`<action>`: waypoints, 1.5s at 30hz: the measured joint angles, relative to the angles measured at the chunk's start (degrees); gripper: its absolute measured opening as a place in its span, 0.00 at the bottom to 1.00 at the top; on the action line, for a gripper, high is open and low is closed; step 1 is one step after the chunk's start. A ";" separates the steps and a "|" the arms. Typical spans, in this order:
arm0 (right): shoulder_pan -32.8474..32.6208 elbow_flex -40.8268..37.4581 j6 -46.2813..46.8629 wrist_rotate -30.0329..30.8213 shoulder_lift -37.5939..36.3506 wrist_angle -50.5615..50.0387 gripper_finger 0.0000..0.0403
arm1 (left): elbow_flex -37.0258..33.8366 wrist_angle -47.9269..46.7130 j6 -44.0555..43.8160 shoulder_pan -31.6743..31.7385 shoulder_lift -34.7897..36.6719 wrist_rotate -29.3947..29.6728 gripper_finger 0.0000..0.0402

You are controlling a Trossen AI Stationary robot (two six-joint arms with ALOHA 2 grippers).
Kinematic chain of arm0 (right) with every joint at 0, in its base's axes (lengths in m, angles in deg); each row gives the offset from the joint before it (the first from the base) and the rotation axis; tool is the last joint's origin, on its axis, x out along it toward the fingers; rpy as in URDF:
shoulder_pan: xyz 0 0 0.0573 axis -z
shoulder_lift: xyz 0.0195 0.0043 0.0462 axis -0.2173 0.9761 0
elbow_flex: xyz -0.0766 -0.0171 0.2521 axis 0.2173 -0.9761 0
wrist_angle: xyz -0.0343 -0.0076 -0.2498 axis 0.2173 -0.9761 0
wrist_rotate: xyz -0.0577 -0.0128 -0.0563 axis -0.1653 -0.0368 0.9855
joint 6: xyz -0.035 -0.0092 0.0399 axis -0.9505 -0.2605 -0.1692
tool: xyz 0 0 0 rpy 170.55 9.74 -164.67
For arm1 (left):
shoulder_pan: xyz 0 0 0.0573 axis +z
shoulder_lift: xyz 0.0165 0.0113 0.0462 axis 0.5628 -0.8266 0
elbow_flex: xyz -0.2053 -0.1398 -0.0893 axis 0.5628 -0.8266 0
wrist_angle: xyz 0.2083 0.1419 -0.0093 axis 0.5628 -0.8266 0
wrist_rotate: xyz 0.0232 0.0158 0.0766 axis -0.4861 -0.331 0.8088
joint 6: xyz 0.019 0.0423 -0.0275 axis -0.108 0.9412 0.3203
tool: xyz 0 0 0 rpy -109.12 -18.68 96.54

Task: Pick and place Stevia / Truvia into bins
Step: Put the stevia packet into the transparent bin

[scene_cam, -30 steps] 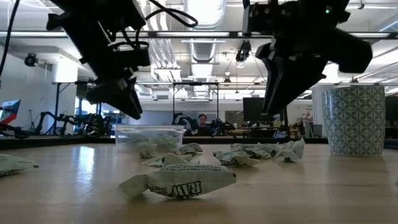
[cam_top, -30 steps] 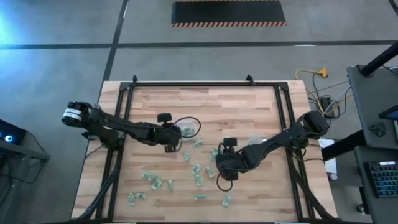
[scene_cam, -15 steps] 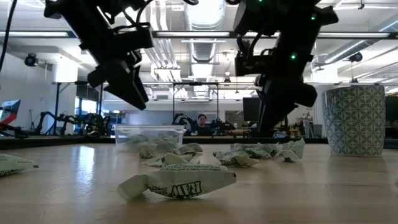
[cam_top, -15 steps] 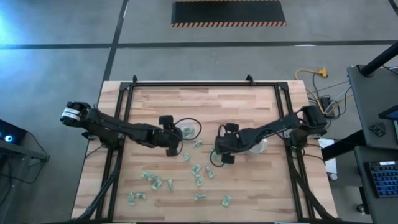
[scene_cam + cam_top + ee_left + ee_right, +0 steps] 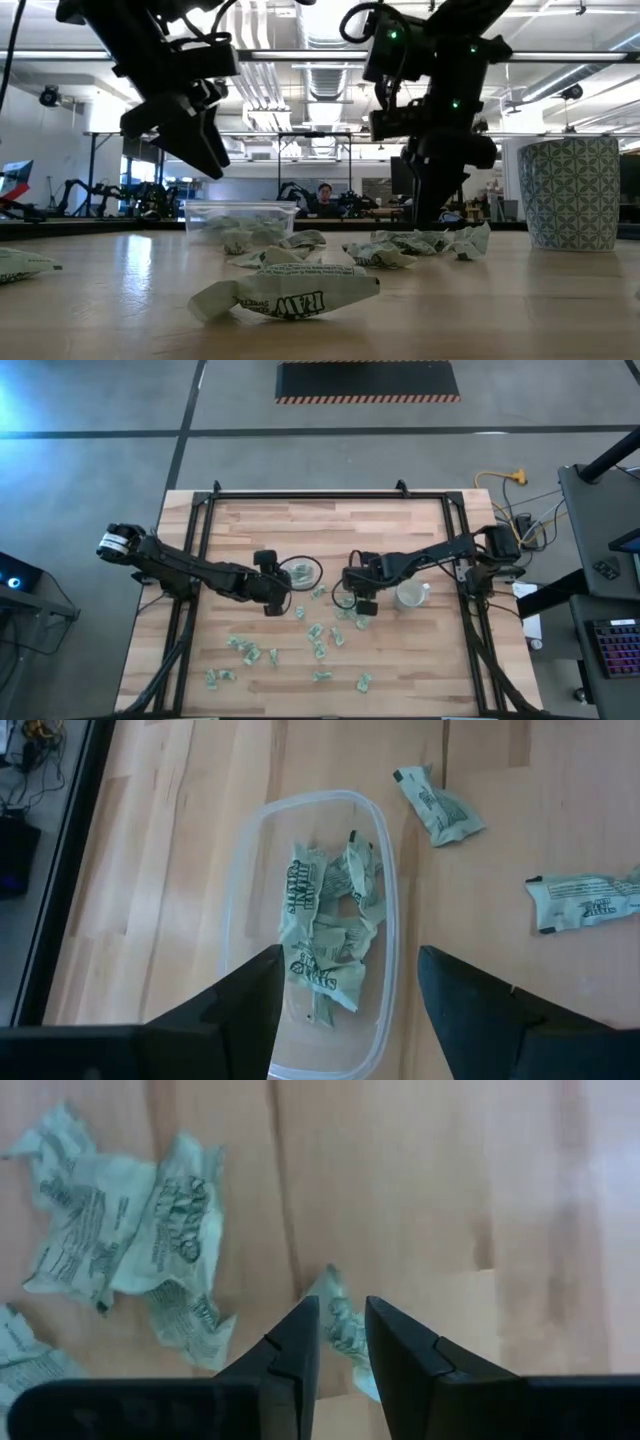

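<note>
My left gripper [image 5: 345, 995] fingers wide apart above the clear rounded tub [image 5: 245, 860] of crumpled green packets [image 5: 330, 920], my right gripper [image 5: 342, 1342] narrowly parted around a wrinkled packet [image 5: 340, 1325], possibly pinching it, more scattered on woodgrain table [image 5: 400, 520]

I see a light wooden plank worktop [image 5: 330, 525] carrying scattered pale green paper sweetener packets [image 5: 318, 648], a clear rounded-rectangular plastic tub [image 5: 301, 570], and a round green-patterned cup [image 5: 410, 595].

Pale green packets [image 5: 330, 935]; clear tub [image 5: 240, 920]; green-patterned cup [image 5: 570, 192].
</note>
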 joint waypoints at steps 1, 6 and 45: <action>0.25 -0.10 -0.28 -0.34 0.31 -0.08 0.18 | 0.00 -0.01 -0.02 -0.06 0.00 -0.01 0.53; 1.53 -0.14 -1.05 -0.57 1.94 -0.07 0.18 | 0.11 -0.03 -1.17 -0.49 0.00 -0.24 0.53; 3.16 -0.12 -22.57 0.09 1.50 42.82 0.02 | -0.55 -13.41 -38.14 -23.67 8.17 -6.73 0.53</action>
